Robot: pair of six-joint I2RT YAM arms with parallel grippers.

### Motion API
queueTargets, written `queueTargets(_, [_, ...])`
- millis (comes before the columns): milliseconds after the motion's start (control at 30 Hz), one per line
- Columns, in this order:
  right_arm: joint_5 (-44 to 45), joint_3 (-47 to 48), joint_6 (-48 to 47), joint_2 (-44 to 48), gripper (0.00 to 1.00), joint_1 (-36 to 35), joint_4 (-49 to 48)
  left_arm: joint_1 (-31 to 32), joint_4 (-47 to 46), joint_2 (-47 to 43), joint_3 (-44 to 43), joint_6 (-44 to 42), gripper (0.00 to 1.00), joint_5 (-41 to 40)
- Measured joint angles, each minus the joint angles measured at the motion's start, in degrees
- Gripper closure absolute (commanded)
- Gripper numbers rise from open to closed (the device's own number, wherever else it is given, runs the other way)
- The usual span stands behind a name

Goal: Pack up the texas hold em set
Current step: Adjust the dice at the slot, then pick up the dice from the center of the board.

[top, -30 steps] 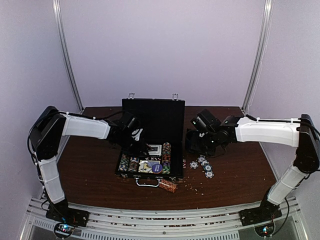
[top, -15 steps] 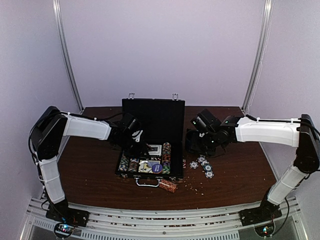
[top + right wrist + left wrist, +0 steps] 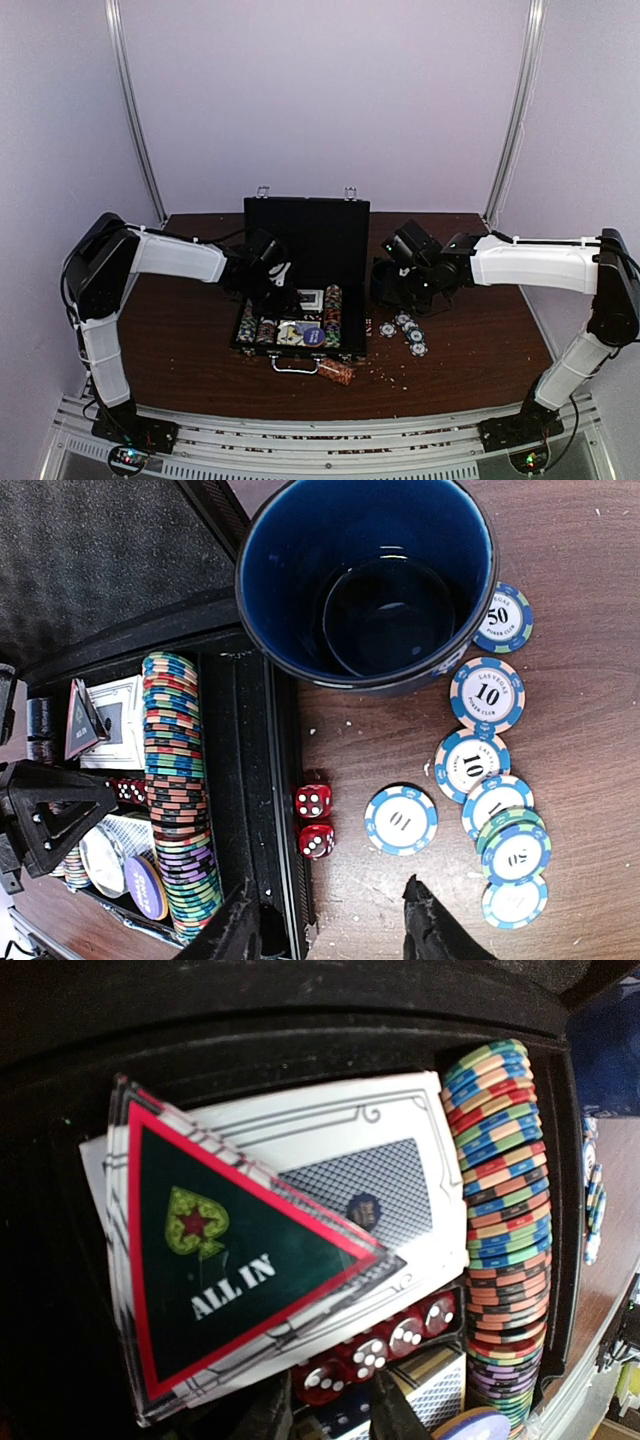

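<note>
Green "ALL IN" triangle (image 3: 230,1260) tops cards (image 3: 400,1180) in the black case (image 3: 305,235); "Las Vegas Poker Club" chips (image 3: 487,695) lie at right; left jaws and right jaws spread, empty.

Soft even light, overhead view grainy, left wrist edges blurred, briefcase (image 3: 300,1000) interior shadowed.

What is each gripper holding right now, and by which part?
Nothing. The left gripper is open above the dice in the case; the right gripper is open above the table.
</note>
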State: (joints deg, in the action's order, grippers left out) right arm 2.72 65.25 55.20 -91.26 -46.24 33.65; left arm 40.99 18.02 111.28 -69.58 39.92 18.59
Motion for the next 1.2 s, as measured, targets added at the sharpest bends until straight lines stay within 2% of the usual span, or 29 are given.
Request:
queueTargets(167, [0.02,0.13,-0.85,0.0,0.52,0.0,0.35,0.37,0.11,-0.13,-0.17,-0.37,0.64,-1.2])
queueTargets(333, [0.57,1.18,-2.91,0.0,0.49,0.0,2.49,0.63,0.39,-2.05,-0.07,-0.79,0.54,-4.04])
queueTargets(533, [1.38,0.76,-7.1,1.51,0.42,-0.02,4.35,0.63,0.61,-10.58,1.84,-1.95,0.43,-9.92])
queueTargets(733, [0.13,-3.93,-9.79,8.37,0.43,-0.33,2.86,0.63,-0.74,-20.9,5.66,-3.02,0.36,-16.22])
queueTargets(833, [-0.79,-6.82,-9.51,8.55,0.44,-1.09,1.53,0.63,-1.05,-25.4,8.07,-3.21,0.32,-19.5])
queueTargets(1033, [-1.9,-9.94,-7.37,6.25,0.49,-3.82,-0.26,-0.94,-1.81,-32.37,12.41,-2.56,0.3,-23.52])
queueTargets(1200, [-3.43,-9.2,-6.38,1.16,0.52,-4.98,-3.91,-3.37,-1.64,-33.77,15.78,-1.11,0.31,-23.65])
